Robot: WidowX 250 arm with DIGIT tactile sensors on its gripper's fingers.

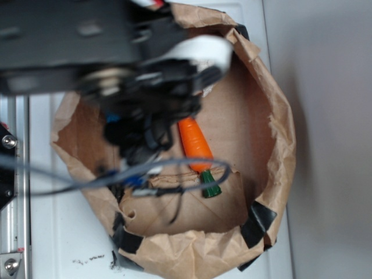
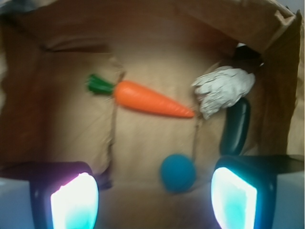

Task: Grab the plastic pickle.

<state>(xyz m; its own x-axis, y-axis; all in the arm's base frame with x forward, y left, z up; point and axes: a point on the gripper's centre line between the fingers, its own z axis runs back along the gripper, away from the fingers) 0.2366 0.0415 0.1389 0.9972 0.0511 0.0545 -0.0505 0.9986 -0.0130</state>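
In the wrist view the plastic pickle [image 2: 236,126], dark green and glossy, lies lengthwise up and down the picture at the right of the bag floor, just above my right finger. My gripper [image 2: 153,198] is open, its two glowing pads wide apart with nothing between them; the pickle lies outside the gap, ahead and to the right. In the exterior view the arm [image 1: 116,64] hangs over the bag and hides both the pickle and the gripper's fingers.
A brown paper bag [image 1: 273,133] with rolled walls surrounds everything. On its floor lie an orange carrot [image 2: 150,99] [image 1: 195,142] with a green stub, a blue ball [image 2: 177,172] close to my right finger, and a crumpled white paper wad [image 2: 222,89] touching the pickle's top.
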